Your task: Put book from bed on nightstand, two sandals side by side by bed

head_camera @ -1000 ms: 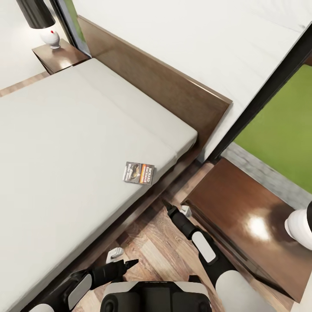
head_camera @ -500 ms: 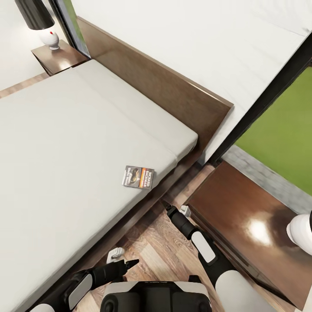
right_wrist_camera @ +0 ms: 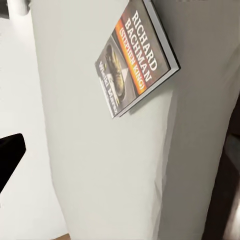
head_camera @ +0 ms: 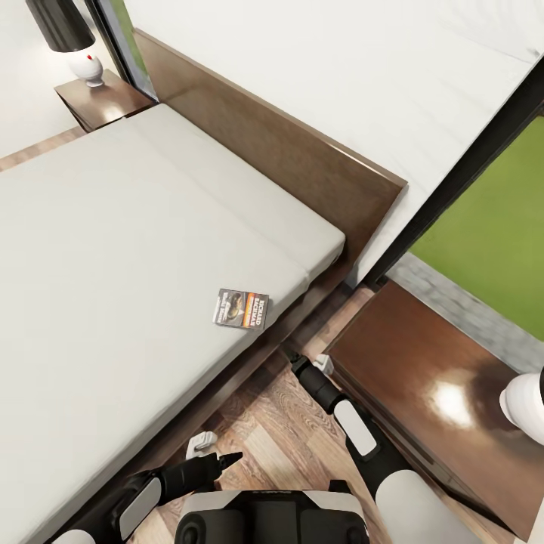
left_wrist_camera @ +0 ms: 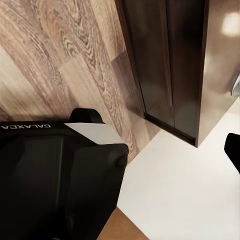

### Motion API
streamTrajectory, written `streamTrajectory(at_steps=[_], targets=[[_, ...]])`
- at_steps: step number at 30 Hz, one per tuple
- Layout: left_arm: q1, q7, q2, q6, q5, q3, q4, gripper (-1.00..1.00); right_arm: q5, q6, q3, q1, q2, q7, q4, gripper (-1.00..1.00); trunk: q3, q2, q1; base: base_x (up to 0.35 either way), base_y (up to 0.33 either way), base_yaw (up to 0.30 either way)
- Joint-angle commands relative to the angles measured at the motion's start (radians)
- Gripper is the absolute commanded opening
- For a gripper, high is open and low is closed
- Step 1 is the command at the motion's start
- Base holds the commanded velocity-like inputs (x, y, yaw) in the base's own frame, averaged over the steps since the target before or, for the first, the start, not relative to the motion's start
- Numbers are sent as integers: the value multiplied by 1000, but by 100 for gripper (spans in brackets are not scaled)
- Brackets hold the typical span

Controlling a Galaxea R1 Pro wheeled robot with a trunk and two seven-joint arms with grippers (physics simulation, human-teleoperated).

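The book [head_camera: 242, 308] lies flat near the edge of the bed's off-white mattress [head_camera: 113, 249]; its dark cover with the orange band also shows in the right wrist view [right_wrist_camera: 137, 57]. My right gripper [head_camera: 289, 353] hovers low over the floor strip between the bed and the near nightstand [head_camera: 423, 378], a short way from the book, and looks open and empty. My left gripper [head_camera: 227, 459] is held close to my trunk above the floor, also open and empty. A second nightstand [head_camera: 102, 102] stands at the bed's far side. The sandals are out of view.
A white lamp base [head_camera: 525, 397] sits on the near nightstand, and another lamp [head_camera: 87, 68] on the far one. The brown headboard [head_camera: 287, 151] runs along the wall. A dark-framed window [head_camera: 483, 227] shows green lawn. My black base [left_wrist_camera: 50, 175] stands on the wood floor [left_wrist_camera: 65, 55].
The head view has shifted slightly, so the book sits a little lower in the picture. The arms and the book have hardly moved.
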Motion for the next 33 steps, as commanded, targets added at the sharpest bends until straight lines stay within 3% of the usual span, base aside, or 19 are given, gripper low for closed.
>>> streamTrajectory(at_steps=[1,4,8,33], targets=[[0,0,1,8,11,-4,-1,100,-17,8,0,0,0,1,0,100,-1,-1,0,0,0,0],[0,0,1,8,11,-4,-1,100,-56,8,1,0,0,2,-1,100,-1,-1,0,0,0,0],[0,0,1,8,11,-4,-1,100,-73,8,1,0,0,2,-2,100,-1,-1,0,0,0,0],[0,0,0,9,11,-4,-1,100,-78,8,-3,0,-4,2,-13,100,16,-1,0,0,0,222]])
